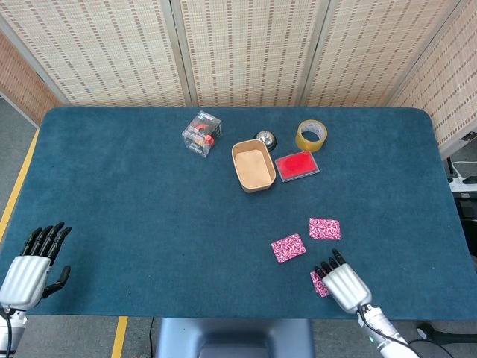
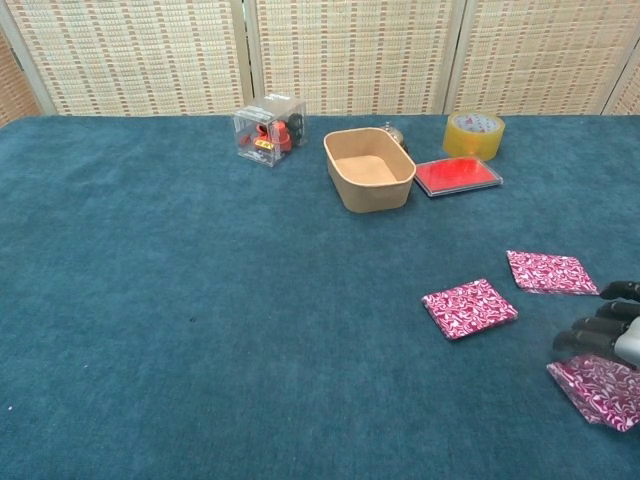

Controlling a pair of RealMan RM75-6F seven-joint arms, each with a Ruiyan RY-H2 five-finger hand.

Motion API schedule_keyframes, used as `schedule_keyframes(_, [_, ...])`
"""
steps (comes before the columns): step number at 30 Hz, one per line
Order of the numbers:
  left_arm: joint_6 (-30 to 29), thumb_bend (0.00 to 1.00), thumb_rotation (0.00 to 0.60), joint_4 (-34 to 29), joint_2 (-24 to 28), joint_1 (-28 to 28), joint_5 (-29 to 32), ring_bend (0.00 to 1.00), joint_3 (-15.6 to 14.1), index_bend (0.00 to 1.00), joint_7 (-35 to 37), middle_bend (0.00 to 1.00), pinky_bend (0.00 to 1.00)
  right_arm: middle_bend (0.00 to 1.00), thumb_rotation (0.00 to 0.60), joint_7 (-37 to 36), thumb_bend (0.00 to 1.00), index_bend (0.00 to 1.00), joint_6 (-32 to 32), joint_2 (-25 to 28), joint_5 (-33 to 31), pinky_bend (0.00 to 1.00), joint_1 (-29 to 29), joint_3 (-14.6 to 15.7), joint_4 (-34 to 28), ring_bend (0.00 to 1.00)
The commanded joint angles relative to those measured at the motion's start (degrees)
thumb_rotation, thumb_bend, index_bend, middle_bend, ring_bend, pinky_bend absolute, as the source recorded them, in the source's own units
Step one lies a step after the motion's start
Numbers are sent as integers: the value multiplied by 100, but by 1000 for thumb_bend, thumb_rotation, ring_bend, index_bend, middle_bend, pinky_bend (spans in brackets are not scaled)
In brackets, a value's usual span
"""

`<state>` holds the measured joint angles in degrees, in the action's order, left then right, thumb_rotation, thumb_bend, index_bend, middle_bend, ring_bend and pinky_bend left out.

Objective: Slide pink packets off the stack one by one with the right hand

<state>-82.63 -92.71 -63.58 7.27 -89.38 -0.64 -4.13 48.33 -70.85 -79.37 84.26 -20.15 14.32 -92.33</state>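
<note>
Three pink patterned packets lie on the blue table. One packet (image 1: 325,228) (image 2: 548,272) sits furthest back on the right, and a second packet (image 1: 288,247) (image 2: 469,308) lies to its left. The third packet (image 1: 318,283) (image 2: 598,388) is near the front edge, partly under my right hand (image 1: 343,283) (image 2: 612,335). That hand's dark fingers are stretched out flat and rest over the packet's far edge. My left hand (image 1: 33,262) hovers at the front left corner with fingers apart, holding nothing.
At the back stand a tan tray (image 1: 253,166), a red flat case (image 1: 297,165), a tape roll (image 1: 311,135), a metal bell (image 1: 264,139) and a clear box with a red toy (image 1: 202,133). The table's front edge is just beneath my right hand.
</note>
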Motion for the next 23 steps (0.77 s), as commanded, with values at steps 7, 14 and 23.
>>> schedule_keyframes(7, [-55,458,600,-15,37,-29,-67,0,-28,0,56,0,68,96,600,-219,281,0,-22,319,291,131,146,48,-295,135])
schedule_keyframes(14, [-212,458,600,70,-2,-47,-140,0,30,0,153,0,67,70,600,-1729,281,0,-1941,839,1176,42,931,-63,-503,41])
schedule_keyframes(23, [-493,458,600,465,-236,-46,-412,0,66,0,351,0,62,0,600,-3130,280,0,-2507,926,651,0,1408,-663,9,0])
